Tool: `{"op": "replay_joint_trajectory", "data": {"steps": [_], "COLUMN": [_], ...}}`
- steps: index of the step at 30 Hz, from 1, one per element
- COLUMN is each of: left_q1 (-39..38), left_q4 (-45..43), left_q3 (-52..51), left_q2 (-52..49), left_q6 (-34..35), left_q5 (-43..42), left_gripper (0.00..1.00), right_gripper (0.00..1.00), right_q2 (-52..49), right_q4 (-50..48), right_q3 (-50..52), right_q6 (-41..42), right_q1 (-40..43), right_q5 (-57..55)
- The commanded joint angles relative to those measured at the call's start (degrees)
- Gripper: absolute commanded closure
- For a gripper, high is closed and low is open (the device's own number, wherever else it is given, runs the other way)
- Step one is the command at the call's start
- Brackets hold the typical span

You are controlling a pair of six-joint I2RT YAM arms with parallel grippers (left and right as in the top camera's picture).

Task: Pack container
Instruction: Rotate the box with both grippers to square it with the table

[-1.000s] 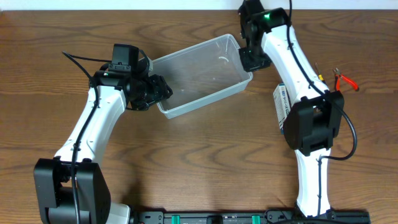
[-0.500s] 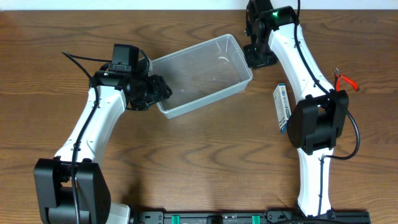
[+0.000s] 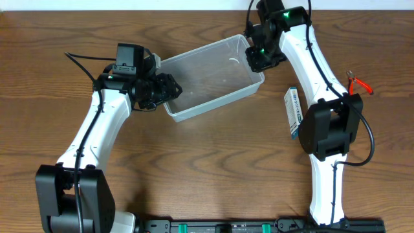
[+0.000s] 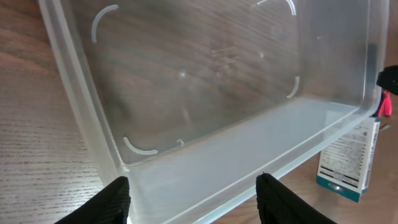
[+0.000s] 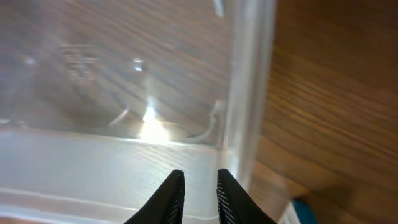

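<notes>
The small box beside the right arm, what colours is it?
The box is white with blue, clearest overhead.

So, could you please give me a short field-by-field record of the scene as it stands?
surface: wooden table
container: clear tub, empty, lying at a slant
left gripper: jaws wide apart, at the container's left end
right gripper: jaws narrowly apart, at its right end; grip unclear
near right arm: blue-and-white box, red-handled tool

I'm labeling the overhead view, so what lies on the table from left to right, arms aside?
container → blue-and-white box → red-handled tool
</notes>
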State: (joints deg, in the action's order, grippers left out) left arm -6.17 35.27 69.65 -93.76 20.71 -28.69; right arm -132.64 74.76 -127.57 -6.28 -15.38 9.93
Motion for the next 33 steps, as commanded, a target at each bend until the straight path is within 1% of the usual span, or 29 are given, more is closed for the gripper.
{"op": "replay_joint_trajectory", "data": {"steps": [1, 5, 9, 12, 17, 26, 33], "left_q1": [-0.02, -0.02, -0.02, -0.02, -0.02, -0.02, -0.02], "left_q4": [-0.2, -0.26, -0.26, -0.26, -0.26, -0.26, -0.24], "left_q3": [0.5, 0.5, 0.5, 0.5, 0.5, 0.5, 0.5], "left_q2": [0.39, 0.39, 0.39, 0.39, 0.39, 0.39, 0.39], "left_q6": [-0.76, -0.76, -0.79, -0.79, -0.79, -0.79, -0.79], "left_q5": [-1.36, -2.43, -3.41, -5.16, -5.22, -5.22, -5.2], "left_gripper": [0.43, 0.43, 0.43, 0.43, 0.43, 0.43, 0.43], "right_gripper": [0.79, 0.79, 0.83, 0.85, 0.86, 0.88, 0.89], "right_q2": [1.92, 1.92, 1.92, 1.92, 1.92, 1.92, 1.92], "right_q4": [0.52, 2.34, 4.44, 5.73, 7.17, 6.71, 2.03], "right_q3": [-0.46, -0.46, -0.44, -0.44, -0.04, 1.88, 6.86], "right_q6": [-3.74, -4.11, -4.07, -2.19, -1.22, -1.25, -2.16], "right_q1": [0.24, 0.09, -0.02, -0.02, -0.02, -0.42, -0.46], "right_q5": [5.9, 6.03, 4.66, 2.08, 1.86, 1.86, 1.9]}}
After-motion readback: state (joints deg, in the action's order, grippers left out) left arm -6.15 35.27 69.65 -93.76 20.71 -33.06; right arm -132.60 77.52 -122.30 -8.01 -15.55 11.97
